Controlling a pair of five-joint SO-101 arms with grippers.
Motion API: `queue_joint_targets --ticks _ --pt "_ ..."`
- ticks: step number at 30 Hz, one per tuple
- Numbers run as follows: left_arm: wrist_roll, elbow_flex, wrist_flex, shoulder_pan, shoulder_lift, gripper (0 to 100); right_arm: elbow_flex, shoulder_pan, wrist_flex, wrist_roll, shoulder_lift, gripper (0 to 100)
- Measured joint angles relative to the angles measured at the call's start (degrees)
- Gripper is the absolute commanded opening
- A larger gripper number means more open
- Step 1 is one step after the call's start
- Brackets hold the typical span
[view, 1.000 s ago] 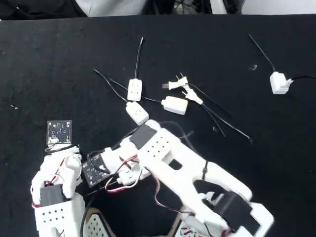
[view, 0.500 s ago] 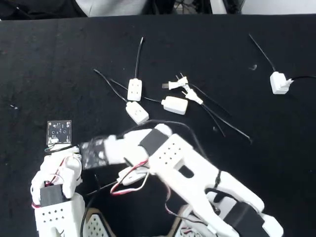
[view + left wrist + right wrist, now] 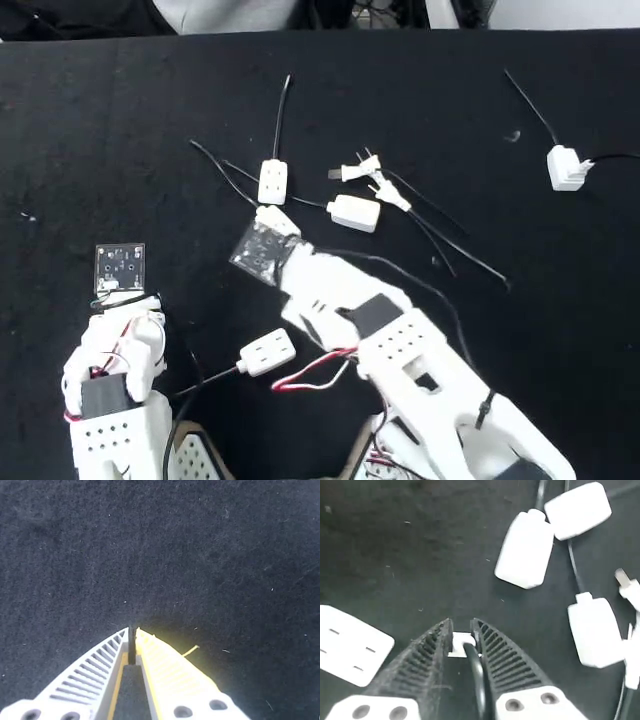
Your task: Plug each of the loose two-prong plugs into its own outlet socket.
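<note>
Plug [image 3: 459, 649] sits just past right end effector's fingertips, seen from its wrist.

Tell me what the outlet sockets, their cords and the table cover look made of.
Outlet socket: white moulded plastic, smooth with a slight sheen and crisp cut slots. Cord: black, thin and bending freely, likely a rubber or vinyl sheath. Table cover: black cloth, probably felt, matte with a fuzzy grain and lint specks.

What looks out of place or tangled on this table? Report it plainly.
Nothing looks damaged. Two loose plugs lie across each other beside a white socket, their black cords crossing. Another socket lies apart from the rest, near the arms' bases. The right gripper is nearly shut, close to a small plug.
</note>
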Motion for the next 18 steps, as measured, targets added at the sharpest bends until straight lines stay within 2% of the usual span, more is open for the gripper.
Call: queue_joint_targets --ticks 2,12,15,18 --pt "0.0 0.0 0.0 0.0 0.0 3 -0.18 1.05 3.43 0.0 0.0 21.3" --pt "0.0 0.0 0.0 0.0 0.0 3 -13.1 1.49 24.79 0.0 0.0 19.8" --pt "0.0 0.0 0.0 0.0 0.0 3 -15.65 2.46 26.11 0.7 0.0 19.8" --pt "0.0 0.0 0.0 0.0 0.0 3 -16.0 7.82 24.88 4.84 0.09 19.7"
